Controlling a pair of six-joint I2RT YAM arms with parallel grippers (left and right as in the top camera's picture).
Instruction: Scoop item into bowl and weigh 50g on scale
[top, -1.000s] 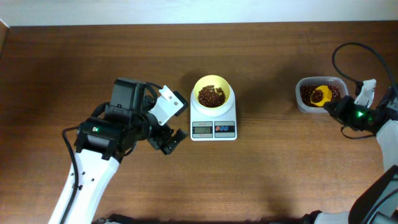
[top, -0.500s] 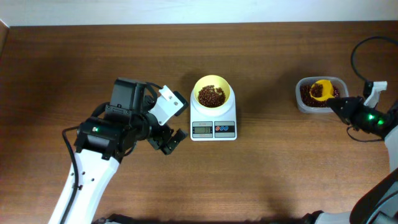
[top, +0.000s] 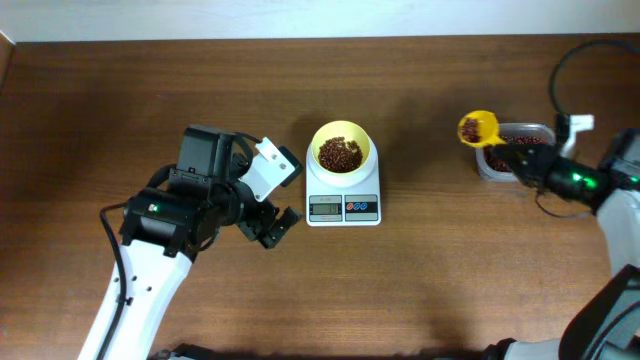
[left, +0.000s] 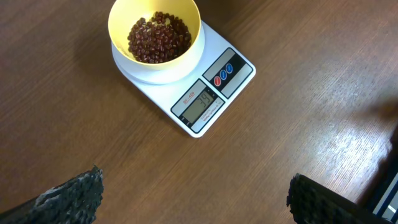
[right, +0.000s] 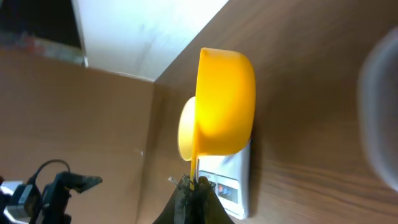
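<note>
Pinches the scoop (top: 478, 127) by its handle in the right claw (top: 522, 165), beans (top: 469, 128) aboard, tub (top: 537, 130) beneath that claw. Holds the left claw (left: 196, 199) spread above the counter (top: 430, 270), with scale (top: 343, 207) and filled bowl (top: 342, 128) just ahead.

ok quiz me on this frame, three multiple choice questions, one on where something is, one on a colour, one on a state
1. Where does the bowl sit?
a) on a plate
b) on the scale
c) on a tray

2. What colours are the scale's three round buttons?
a) red and blue
b) green and yellow
c) all black

3. What state is the scoop in?
a) lying flat and empty
b) turned upside down
c) held up by the right gripper, with beans in it

Answers:
1 b: the overhead view shows the bowl on the scale's platform.
2 a: the left wrist view shows one red and two blue buttons.
3 c: its handle runs into the shut fingers, and dark beans show in its cup.
</note>
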